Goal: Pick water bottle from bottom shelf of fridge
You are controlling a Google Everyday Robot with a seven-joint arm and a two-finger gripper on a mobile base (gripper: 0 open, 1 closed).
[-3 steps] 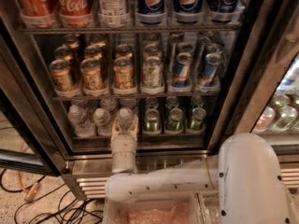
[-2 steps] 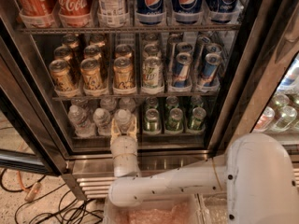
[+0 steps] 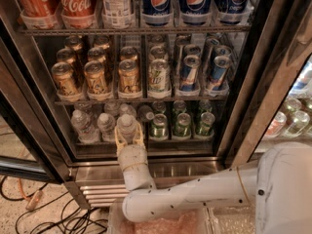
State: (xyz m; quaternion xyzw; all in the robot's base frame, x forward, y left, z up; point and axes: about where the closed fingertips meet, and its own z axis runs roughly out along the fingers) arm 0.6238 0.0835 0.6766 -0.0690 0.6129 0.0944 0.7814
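Clear bottle (image 3: 127, 124) at frt of bottom shelf (image 3: 187, 141) in fridge (image 3: 161, 171); pincer (image 3: 129, 136) clamped on it, arm (image 3: 185, 195) reaching up from below.

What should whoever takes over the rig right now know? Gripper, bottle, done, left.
Gripper: inside the fridge, at the front of the bottom shelf, around the lower body of the water bottle. The grip is holding.
Bottle: held in the gripper, lifted off the shelf, just left of the green cans.
Done: the approach and grasp; the gripper is at the bottle.
Left: lift clear of the front rail, and withdraw without knocking the neighbouring bottles.
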